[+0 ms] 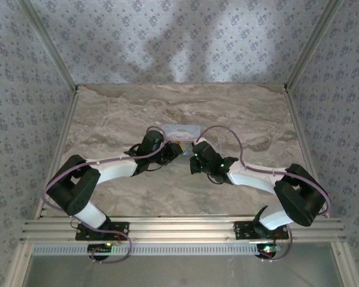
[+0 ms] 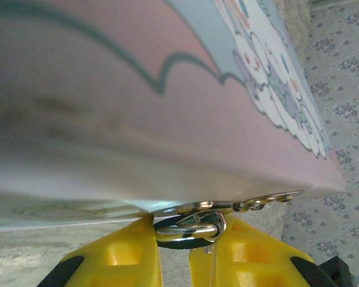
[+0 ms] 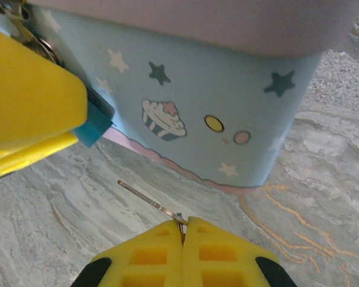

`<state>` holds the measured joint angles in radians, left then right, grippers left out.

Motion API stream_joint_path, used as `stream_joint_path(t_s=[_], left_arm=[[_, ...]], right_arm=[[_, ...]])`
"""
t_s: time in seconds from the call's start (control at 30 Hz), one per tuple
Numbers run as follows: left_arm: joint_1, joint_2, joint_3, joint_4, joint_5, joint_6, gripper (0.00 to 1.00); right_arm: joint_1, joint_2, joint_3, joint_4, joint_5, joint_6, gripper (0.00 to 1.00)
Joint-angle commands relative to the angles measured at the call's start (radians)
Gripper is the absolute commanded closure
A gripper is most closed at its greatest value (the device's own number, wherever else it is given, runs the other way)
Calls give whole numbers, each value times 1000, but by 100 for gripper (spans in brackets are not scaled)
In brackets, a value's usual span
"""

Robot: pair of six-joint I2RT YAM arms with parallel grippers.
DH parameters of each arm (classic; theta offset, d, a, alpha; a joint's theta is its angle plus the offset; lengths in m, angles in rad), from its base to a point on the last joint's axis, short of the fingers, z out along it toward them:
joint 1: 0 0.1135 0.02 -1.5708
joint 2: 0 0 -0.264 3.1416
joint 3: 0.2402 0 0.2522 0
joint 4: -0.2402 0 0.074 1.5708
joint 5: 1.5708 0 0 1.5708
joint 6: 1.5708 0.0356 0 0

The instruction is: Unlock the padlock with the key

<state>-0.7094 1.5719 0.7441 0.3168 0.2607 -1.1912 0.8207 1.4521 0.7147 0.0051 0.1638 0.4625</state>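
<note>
The padlock (image 2: 182,243), a dark teal body with a shiny metal shackle, hangs at the clasp on the side of the pale blue picture tin (image 2: 167,89). My left gripper (image 2: 182,227) is shut on it, a yellow finger pressing each side. In the right wrist view a corner of the padlock (image 3: 97,122) shows beside the left gripper's yellow fingers (image 3: 30,101). My right gripper (image 3: 183,222) is shut on the key (image 3: 146,197), whose thin silvery blade sticks out up and left over the marble, a short way from the padlock. Both grippers, left (image 1: 175,149) and right (image 1: 194,160), meet just in front of the tin.
The tin (image 1: 180,129) stands mid-table on the marble top (image 1: 119,113), its cupcake-and-star side (image 3: 227,101) facing the right wrist. Aluminium frame rails (image 1: 179,230) run along the near edge and up both sides. Patterned walls enclose the table.
</note>
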Motion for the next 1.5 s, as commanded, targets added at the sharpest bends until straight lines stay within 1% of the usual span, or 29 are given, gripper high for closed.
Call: stream_joint_path(t_s=[0.0,0.57,1.23,1.47], left_arm=[[-10,-5,39,53,-8,-12,89],[-10,1,39,56,-4,-15,89],[-11,5,36,62,-8,-17,89],[-12,7,34,61,-9,-18,89]], right_arm=[[4,25,37,13,-6,-12,100],[2,96,81,42,-15,-6,100],[4,48,22,39,-8,31,100],[3,32,11,65,-15,36,100]])
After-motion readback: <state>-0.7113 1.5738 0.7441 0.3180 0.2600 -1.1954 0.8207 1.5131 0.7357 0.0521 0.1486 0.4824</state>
